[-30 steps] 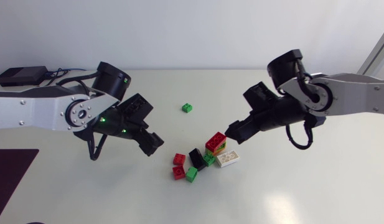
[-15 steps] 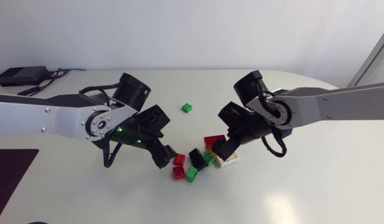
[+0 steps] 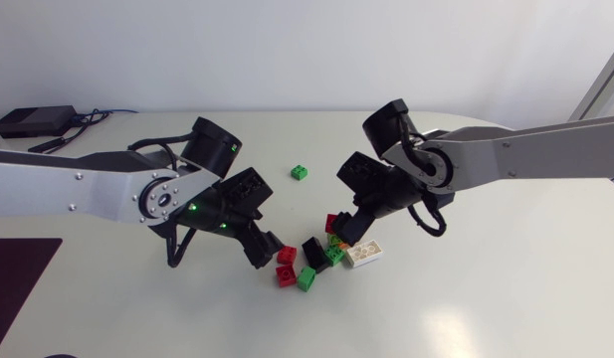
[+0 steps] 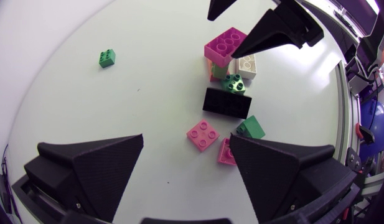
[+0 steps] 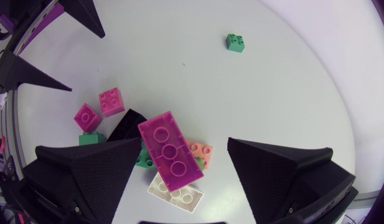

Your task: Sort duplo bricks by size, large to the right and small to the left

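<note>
**Duplo pile at mid-bench, both sets of fingers spread wide, nothing held.**
The left gripper (image 3: 261, 248) hangs with its fingers wide apart just beside two small red bricks (image 3: 286, 265), touching neither. A small green brick (image 3: 300, 172) lies alone, well apart from the pile. A black brick (image 3: 314, 251) lies mid-pile. The large red brick (image 5: 170, 151) rests on top of an orange brick (image 5: 200, 150) and a lime-green brick, beside a white brick (image 3: 365, 255). The right gripper (image 3: 351, 227) straddles it with fingers wide. Judged from appearance, the bricks are light, rigid moulded plastic with smooth, slippery walls. Grip across the two long flat sides, below the open rim. Lifting the top brick may disturb those under it. No tray or bin shows, and the bricks lie directly on the bench (image 3: 506, 298).
</note>
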